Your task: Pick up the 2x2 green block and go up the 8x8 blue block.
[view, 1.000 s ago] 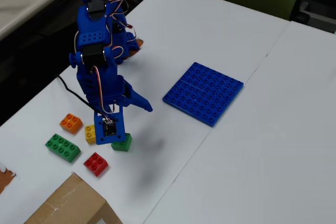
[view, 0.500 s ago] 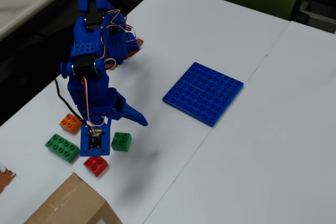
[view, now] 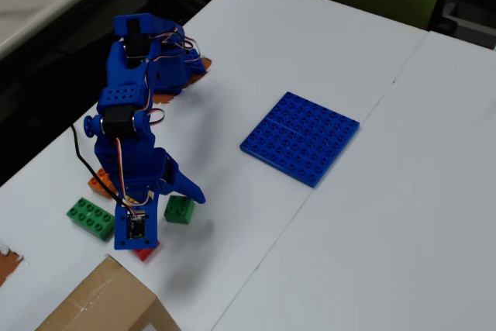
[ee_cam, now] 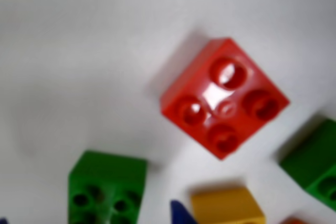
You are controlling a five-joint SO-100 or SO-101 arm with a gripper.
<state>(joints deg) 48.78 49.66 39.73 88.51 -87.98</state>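
2x2 green block (view: 179, 208) sits untouched; claw (ee_cam: 181, 214) empty, opening unclear.

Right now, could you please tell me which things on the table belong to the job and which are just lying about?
Job:
2x2 green block
8x8 blue baseplate

Lying about:
red 2x2 brick
yellow brick
long green brick
orange brick
cardboard box

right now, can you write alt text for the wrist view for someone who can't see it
Blurry close-up looking down on a white table: a red four-stud brick sits centre-right, with a small green brick at lower left, a yellow brick at the bottom edge and another green brick at the right edge.
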